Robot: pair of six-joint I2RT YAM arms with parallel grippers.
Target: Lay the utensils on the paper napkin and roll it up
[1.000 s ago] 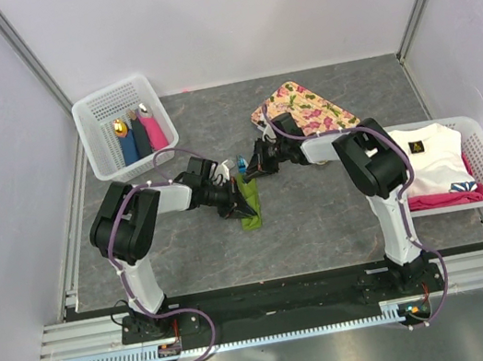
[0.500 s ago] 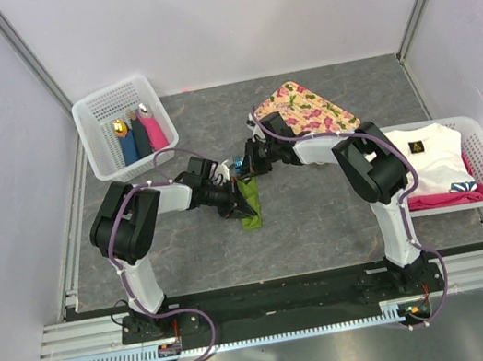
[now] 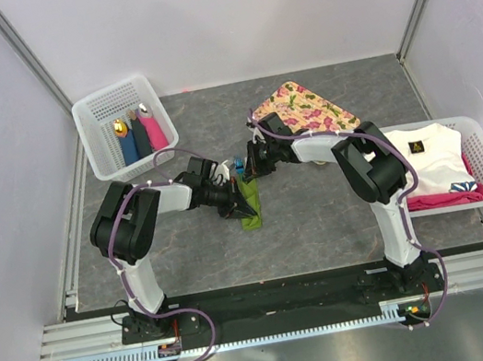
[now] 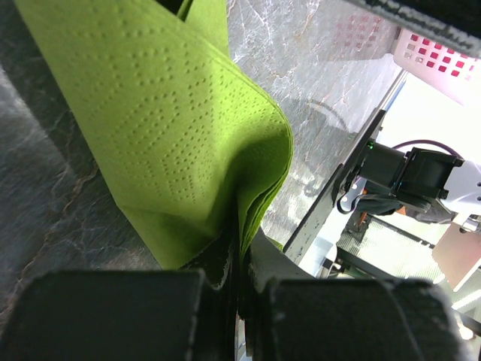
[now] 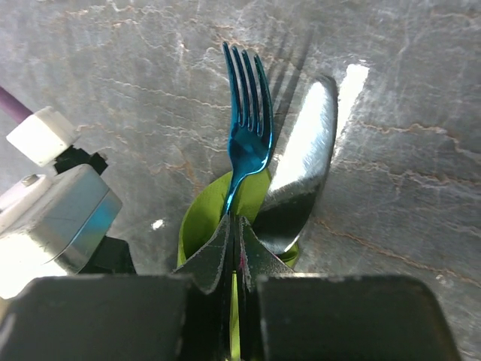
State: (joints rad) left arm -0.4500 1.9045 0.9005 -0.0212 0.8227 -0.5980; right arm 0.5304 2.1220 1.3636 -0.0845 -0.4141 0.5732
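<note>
Closest to the bases, the napkin [image 3: 250, 215] is already a slim green roll lying mid-table [image 3: 323, 217] between the arms. The left gripper [image 4: 240, 259] is pinched tight on a fold of it. Just past that, the right gripper [image 5: 234, 229] has slid in leftward over the last second and squeezed closed on the roll's far rim, right where the fork [image 5: 246, 128] handle comes out, with the knife [image 5: 304, 162] beside it. So both utensils are tucked in, heads sticking out on the tray [image 3: 303, 106] side. I'd say the rolling is nearly done and just needs tightening, though that fork looks like it could slide out
</note>
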